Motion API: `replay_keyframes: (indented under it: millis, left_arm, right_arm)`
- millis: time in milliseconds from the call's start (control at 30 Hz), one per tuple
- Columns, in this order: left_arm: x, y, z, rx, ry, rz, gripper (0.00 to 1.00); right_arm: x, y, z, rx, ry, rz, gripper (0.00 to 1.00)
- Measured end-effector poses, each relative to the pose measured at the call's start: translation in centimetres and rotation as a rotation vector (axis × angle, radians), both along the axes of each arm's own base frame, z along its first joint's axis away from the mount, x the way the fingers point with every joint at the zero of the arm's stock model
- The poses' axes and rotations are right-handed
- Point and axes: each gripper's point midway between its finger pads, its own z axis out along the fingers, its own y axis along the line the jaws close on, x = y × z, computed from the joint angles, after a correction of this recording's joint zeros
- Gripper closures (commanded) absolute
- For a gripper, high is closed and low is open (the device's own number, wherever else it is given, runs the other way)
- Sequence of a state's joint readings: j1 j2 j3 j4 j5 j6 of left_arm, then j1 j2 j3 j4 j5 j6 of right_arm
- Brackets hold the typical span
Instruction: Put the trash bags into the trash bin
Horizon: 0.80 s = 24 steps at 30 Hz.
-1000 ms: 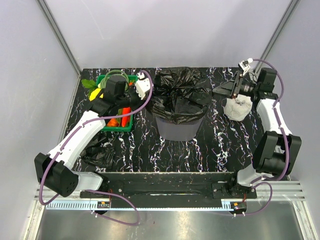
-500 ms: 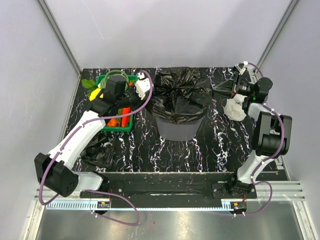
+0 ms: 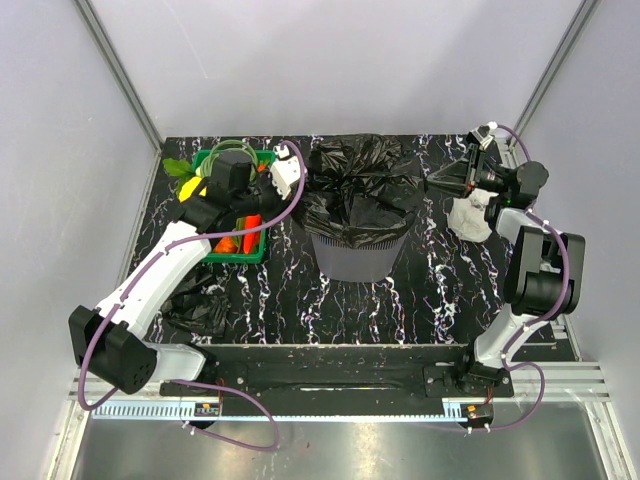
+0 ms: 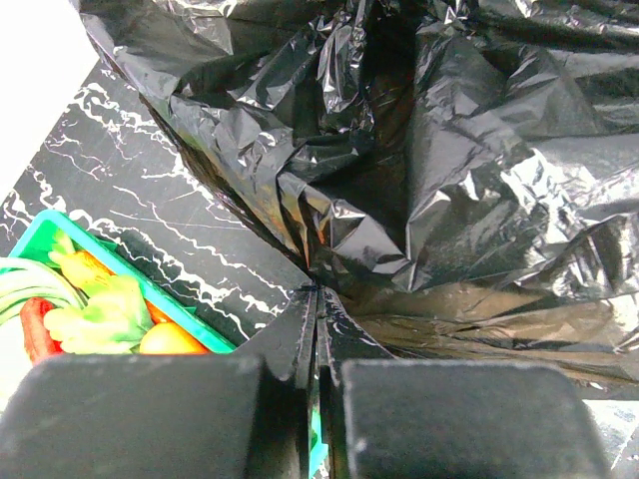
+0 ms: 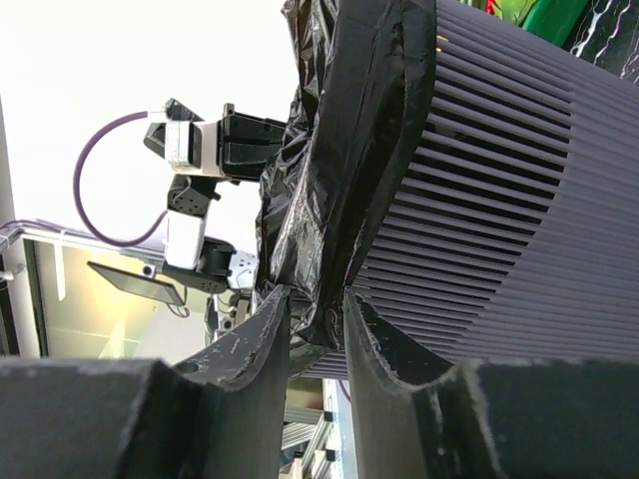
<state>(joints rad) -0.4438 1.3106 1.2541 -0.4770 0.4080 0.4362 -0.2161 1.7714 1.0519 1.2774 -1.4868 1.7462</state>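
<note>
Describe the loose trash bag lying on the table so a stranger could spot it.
From the grey mesh trash bin mid-table, look toward the near left corner. The loose trash bag is a crumpled black lump on the tabletop, not draped over the bin.

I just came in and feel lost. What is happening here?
A black trash bag is draped over the grey trash bin. The left end effector is shut on its left edge. The right end effector has a fold of its right side between its fingers; whether it grips is unclear. A second bag lies on the table.
</note>
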Motion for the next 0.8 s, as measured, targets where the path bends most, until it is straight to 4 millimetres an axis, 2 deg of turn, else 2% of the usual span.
replay_keyframes:
  millis: [167, 333, 733, 800]
  left_arm:
    - [0.0, 0.0, 0.0, 0.0, 0.0, 0.0, 0.98]
    - [-0.01, -0.01, 0.0, -0.001, 0.001, 0.0, 0.98]
    - [-0.05, -0.04, 0.0, -0.006, 0.007, 0.003, 0.98]
    - [-0.05, -0.04, 0.0, -0.006, 0.007, 0.003, 0.98]
  right_arm:
    - [-0.49, 0.16, -0.14, 0.0, -0.001, 0.002, 0.63]
    - [-0.65, 0.26, -0.54, 0.003, 0.015, 0.004, 0.67]
    - [-0.7, 0.38, -0.55, 0.003, 0.014, 0.007, 1.0]
    - [-0.71, 0.38, -0.56, 0.003, 0.014, 0.007, 1.0]
